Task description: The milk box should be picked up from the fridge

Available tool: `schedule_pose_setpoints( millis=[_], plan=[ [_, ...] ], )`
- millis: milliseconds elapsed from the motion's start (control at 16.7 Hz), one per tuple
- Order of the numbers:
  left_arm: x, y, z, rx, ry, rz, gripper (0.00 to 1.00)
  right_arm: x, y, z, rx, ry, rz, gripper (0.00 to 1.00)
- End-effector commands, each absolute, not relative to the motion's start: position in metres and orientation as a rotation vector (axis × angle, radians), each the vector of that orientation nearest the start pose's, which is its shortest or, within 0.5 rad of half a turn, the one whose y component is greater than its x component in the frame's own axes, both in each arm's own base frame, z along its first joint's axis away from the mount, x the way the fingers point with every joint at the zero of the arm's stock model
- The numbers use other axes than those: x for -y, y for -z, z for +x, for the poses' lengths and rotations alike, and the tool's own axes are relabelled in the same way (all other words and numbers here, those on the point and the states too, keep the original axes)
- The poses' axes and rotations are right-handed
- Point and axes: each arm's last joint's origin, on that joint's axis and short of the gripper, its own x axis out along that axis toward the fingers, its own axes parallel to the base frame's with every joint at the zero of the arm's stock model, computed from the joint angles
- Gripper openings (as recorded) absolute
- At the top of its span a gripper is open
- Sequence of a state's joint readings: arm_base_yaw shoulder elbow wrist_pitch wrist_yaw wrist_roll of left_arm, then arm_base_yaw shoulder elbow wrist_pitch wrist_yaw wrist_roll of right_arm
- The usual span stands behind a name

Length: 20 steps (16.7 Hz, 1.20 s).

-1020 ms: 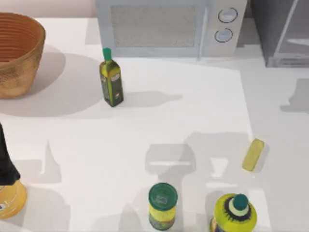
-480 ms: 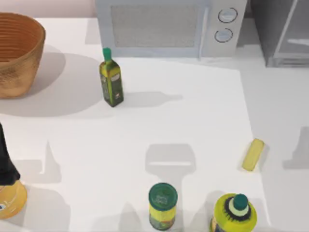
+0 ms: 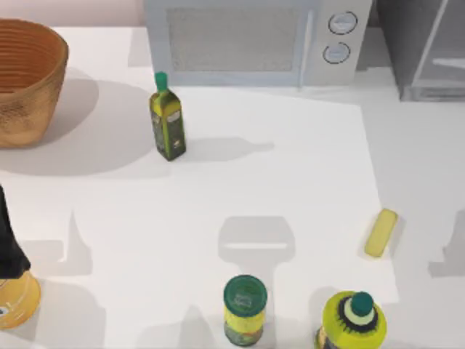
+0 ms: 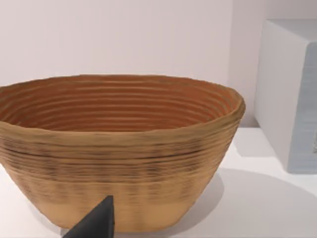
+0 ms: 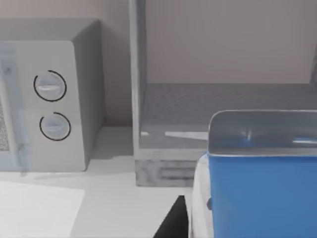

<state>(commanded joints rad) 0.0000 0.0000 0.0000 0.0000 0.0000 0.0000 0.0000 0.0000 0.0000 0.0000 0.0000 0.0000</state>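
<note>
No legible writing. Milk box (image 5: pixel 257 188) close up in right wrist view, in front of fridge (image 5: pixel 218 119) — right end effector's grip can't tell. Microwave (image 3: pixel 254 40) left of fridge; basket (image 4: pixel 119 148) on desk.

A woven basket (image 3: pixel 25 76) sits far left. The white microwave (image 3: pixel 254 40) stands at the far edge, a green bottle (image 3: pixel 168 120) upright before it. Near the front stand a green-lidded jar (image 3: pixel 245 309) and a yellow bottle (image 3: pixel 354 321); a pale-yellow block (image 3: pixel 381 233) lies right.
</note>
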Motion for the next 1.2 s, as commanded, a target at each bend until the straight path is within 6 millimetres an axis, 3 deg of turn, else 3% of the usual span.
schedule_pose_setpoints(
  millis=[300,600,960,1200],
  plan=[
    [0.001,-0.160,0.106,0.000,0.000,0.000,1.00,0.001,-0.163,0.107,-0.001,-0.008,0.001,0.00],
    [0.001,-0.160,0.106,0.000,0.000,0.000,1.00,-0.006,-0.181,0.122,0.000,-0.088,-0.001,0.00],
    [0.001,-0.160,0.106,0.000,0.000,0.000,1.00,-0.028,-0.203,0.172,0.001,-0.260,-0.004,0.00],
    [0.001,-0.160,0.106,0.000,0.000,0.000,1.00,-0.054,-0.197,0.220,0.002,-0.398,-0.005,0.00]
  ],
)
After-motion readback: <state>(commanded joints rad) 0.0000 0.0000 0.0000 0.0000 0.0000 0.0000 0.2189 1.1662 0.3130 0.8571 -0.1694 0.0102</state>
